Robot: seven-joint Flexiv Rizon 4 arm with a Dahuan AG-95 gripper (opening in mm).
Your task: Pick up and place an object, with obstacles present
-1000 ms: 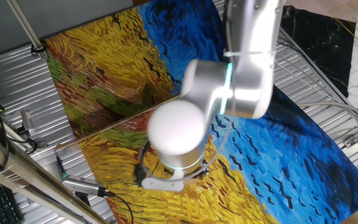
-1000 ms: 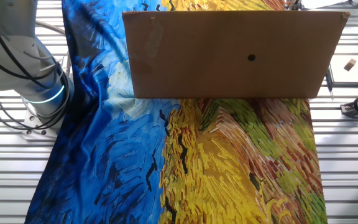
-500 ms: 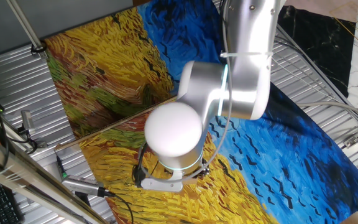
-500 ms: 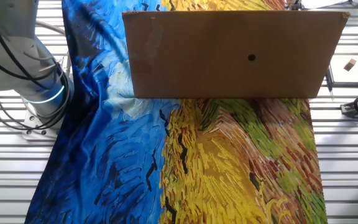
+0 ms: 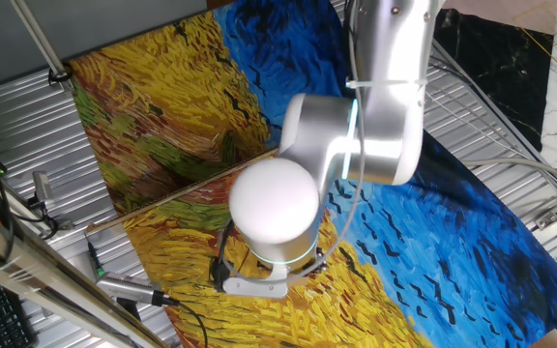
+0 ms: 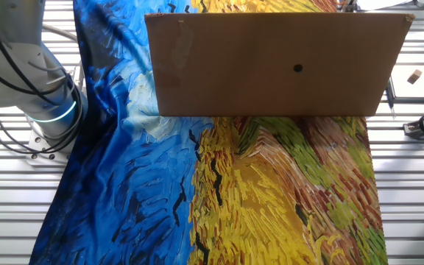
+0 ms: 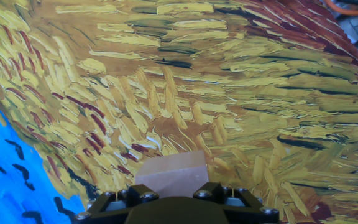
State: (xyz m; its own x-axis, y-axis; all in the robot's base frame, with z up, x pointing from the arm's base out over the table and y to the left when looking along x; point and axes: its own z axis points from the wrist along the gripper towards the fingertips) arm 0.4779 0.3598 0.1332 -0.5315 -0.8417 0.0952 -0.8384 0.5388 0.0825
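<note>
- In the hand view, a small light tan wooden cube (image 7: 171, 176) sits at the bottom centre of the frame, right against the dark gripper (image 7: 173, 202) body; only its top and front face show.
- The fingertips are visible on both sides of the cube in the hand view, and the jaws are closed on the cube, not merely standing around it.
- The cube is lifted off the painted yellow-and-blue cloth (image 7: 216, 106).
- In one fixed view, the silver robot arm (image 5: 356, 145) fills the middle of the frame and hides the cube and the fingers below it.
- A thin brown edge (image 5: 177, 191) runs diagonally across the cloth left of the arm in that view; it seems to be the top of the upright brown cardboard panel (image 6: 274, 65) that spans the top of the other fixed view. I cannot make out a separate long rod.
- Risk, as I judge it: if the grip is shallow or off-centre, the plain smooth cube could twist or slip out during travel.
- A low carry across the cloth could knock the arm or cube against the cardboard panel, since it stands close to the arm.
- The soft cloth could wrinkle under a descending cube and leave it tilted.
- No containers are visible in any view.
</note>
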